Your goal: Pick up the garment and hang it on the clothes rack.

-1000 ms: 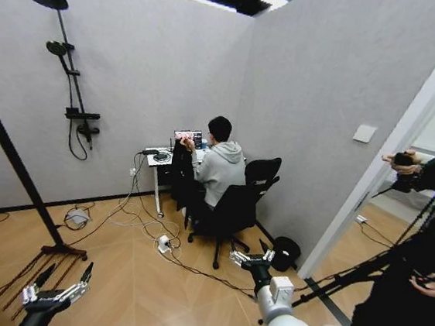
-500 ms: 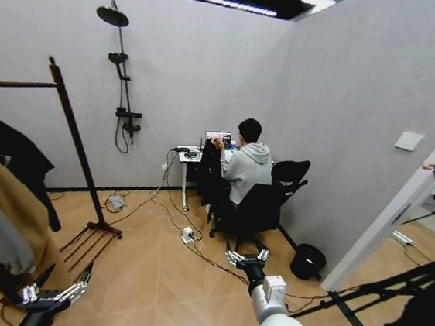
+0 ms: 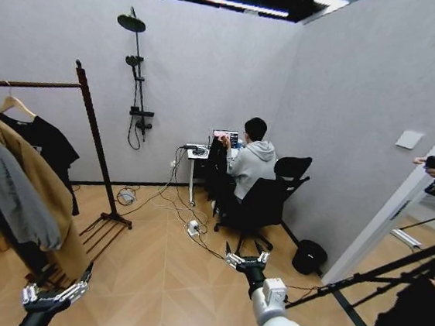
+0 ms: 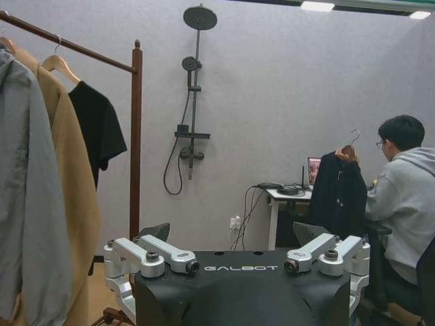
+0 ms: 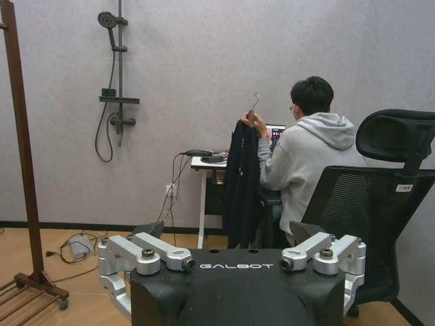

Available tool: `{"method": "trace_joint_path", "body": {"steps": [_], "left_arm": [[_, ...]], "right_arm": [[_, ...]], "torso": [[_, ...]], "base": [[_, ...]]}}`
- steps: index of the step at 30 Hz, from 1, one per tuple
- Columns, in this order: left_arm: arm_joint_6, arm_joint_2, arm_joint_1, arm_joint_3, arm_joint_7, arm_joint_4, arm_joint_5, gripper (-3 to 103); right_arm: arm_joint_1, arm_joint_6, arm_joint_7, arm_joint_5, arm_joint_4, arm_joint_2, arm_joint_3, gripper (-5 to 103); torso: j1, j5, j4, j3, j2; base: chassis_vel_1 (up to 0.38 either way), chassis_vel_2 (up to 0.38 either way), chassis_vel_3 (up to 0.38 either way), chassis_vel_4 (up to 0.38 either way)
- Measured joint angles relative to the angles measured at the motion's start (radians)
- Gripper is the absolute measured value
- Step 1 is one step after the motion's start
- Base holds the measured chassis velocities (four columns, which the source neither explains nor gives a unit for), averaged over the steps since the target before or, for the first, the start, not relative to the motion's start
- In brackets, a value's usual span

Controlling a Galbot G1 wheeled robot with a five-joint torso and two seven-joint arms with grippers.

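Observation:
The garment (image 3: 47, 140), a thin black short-sleeved shirt on a light wooden hanger, hangs from the top bar of the clothes rack (image 3: 94, 148) at the left; the left wrist view has the garment (image 4: 97, 128) beside the rack's post (image 4: 135, 136). My left gripper (image 3: 54, 294) is low at the bottom left, open and holding nothing, well short of the rack. My right gripper (image 3: 244, 258) is held out at lower centre, open and holding nothing. Both wrist views show spread fingers, left gripper (image 4: 231, 235) and right gripper (image 5: 226, 231), and the right one has the rack's post (image 5: 20, 136) too.
A long tan coat (image 3: 40, 183) and a grey jacket (image 3: 8, 188) hang on the rack in front of the shirt. A seated person at a small desk (image 3: 195, 153) holds up a dark garment on a hanger (image 5: 241, 180). Cables (image 3: 187, 226) lie on the floor. A tripod (image 3: 380, 277) stands at the right.
The head camera has swung left: the rack, coats and black shirt have come further into view, and the desk and person have shifted right. Both grippers keep their open pose.

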Motion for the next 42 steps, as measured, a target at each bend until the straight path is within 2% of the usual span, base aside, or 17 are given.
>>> {"method": "trace_joint_path", "body": {"steps": [13, 42], "left_arm": [[0.000, 0.000, 0.000, 0.000, 0.000, 0.000, 0.000, 100], [0.000, 0.000, 0.000, 0.000, 0.000, 0.000, 0.000, 100]], "right_arm": [[-0.002, 0.001, 0.000, -0.001, 0.004, 0.001, -0.003, 100], [-0.005, 0.017, -0.003, -0.012, -0.013, 0.000, -0.003, 100]], "torso": [[0.000, -0.0001, 0.0005, 0.000, 0.000], [0.000, 0.0002, -0.0001, 0.000, 0.000]], "base": [[0.175, -0.079, -0.077, 0.162], [0.117, -0.117, -0.121, 0.112]]}}
